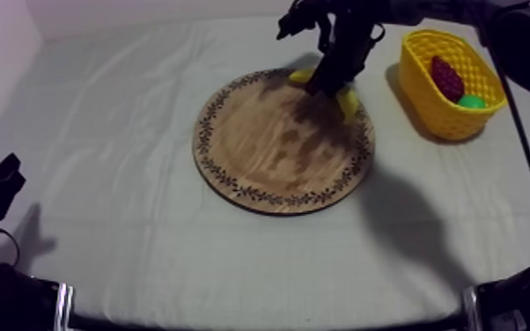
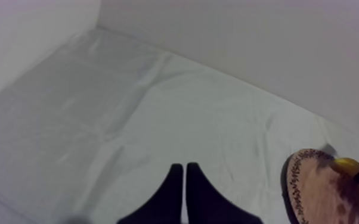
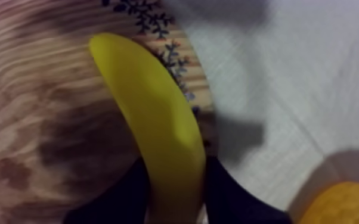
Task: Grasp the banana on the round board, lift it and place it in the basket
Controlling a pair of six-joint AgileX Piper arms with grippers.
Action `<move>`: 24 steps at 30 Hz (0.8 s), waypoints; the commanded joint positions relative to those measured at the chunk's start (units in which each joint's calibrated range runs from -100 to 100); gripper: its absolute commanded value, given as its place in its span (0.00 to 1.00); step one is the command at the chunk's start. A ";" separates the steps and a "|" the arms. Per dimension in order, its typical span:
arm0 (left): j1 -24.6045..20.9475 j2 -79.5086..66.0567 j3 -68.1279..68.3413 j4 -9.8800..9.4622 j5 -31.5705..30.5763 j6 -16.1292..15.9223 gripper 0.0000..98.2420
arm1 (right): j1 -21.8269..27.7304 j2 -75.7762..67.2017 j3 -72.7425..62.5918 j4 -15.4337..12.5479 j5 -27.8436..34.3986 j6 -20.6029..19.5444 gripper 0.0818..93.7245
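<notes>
**Entry: banana transfer, grasp stage**

1. Right gripper (image 1: pixel 326 85): down at the far rim of the round wooden board (image 1: pixel 268 154). Its 2 fingers (image 3: pixel 119 199) are closed against either side of the banana (image 3: pixel 158 131), pinching it near its middle.
2. Banana: sits between those fingers and across the board's patterned rim, 1 end reaching ahead of the gripper over the wood. Whether it has left the surface cannot be told.
3. Yellow basket (image 1: pixel 436 110): just off the right gripper's outer side, near the board but apart from it. It holds 1 dark red fruit (image 1: pixel 447 77) and 1 green fruit (image 1: pixel 473 101), with room at the end nearer the gripper.
4. Left gripper (image 2: pixel 185 193): fingers pressed together into a wedge, holding nothing, over bare cloth well apart from the board.

Progress, as judged: the grasp looks made; the lift, the carry and the release are left.

Clearance: only the banana's end, the board's rim and bare cloth lie between the right gripper and the basket. The basket wall stands higher than the board, so the banana likely needs to rise above the basket's rim before crossing. The 2 fruits narrow the drop space.
</notes>
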 commanded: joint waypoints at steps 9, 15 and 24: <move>-0.02 0.00 0.00 0.01 0.03 0.00 0.00 | 2.18 -21.95 13.42 -1.70 1.60 3.60 0.23; -0.02 0.00 0.00 0.01 0.03 0.00 0.00 | 6.04 -34.71 23.92 -2.22 1.11 6.93 0.25; -0.02 0.00 0.00 0.01 0.03 0.00 0.00 | 13.60 -42.26 31.68 -2.79 -0.36 11.62 0.25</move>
